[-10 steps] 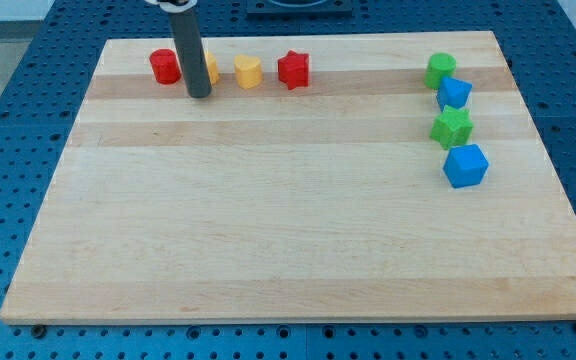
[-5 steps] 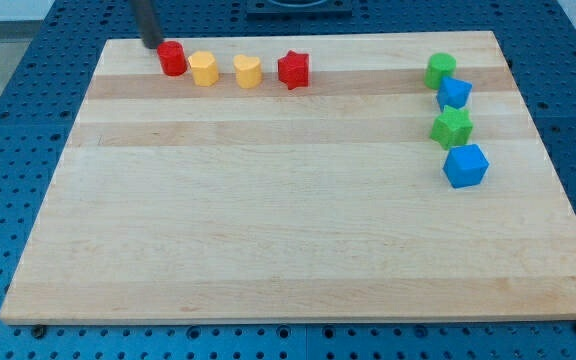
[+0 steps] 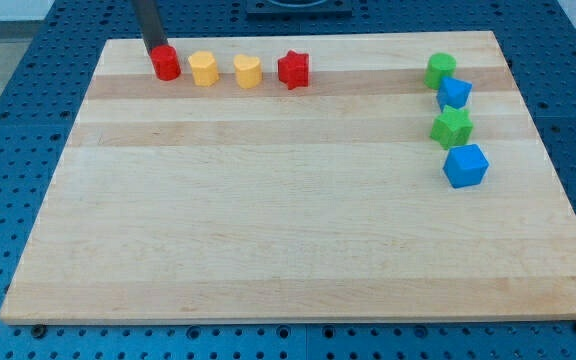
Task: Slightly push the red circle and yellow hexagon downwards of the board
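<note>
At the view's top left, we have our tip (image 3: 157, 49), the bare end of a straight dark rod with nothing to open or close, touching the top edge of the red circle block (image 3: 165, 63). Just right of it sits the yellow hexagon block (image 3: 203, 68), then a yellow heart-like block (image 3: 248, 71) and a red star block (image 3: 293, 69), all along the pale wooden board (image 3: 288, 230).

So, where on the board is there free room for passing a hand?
Free: the board below the top row and left of the green and blue blocks. Crowded: my tip behind the red circle, the yellow hexagon, and the right column.
</note>
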Action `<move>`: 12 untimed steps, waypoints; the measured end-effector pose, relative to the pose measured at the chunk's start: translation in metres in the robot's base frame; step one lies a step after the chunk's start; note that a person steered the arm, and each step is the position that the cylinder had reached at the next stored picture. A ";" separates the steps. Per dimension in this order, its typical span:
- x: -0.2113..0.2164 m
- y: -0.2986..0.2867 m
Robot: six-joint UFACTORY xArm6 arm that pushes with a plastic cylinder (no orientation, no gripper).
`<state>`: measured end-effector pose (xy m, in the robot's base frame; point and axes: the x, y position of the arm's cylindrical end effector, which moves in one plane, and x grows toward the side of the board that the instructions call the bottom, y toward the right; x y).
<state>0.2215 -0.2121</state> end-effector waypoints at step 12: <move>-0.027 0.185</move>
<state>0.1940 -0.0272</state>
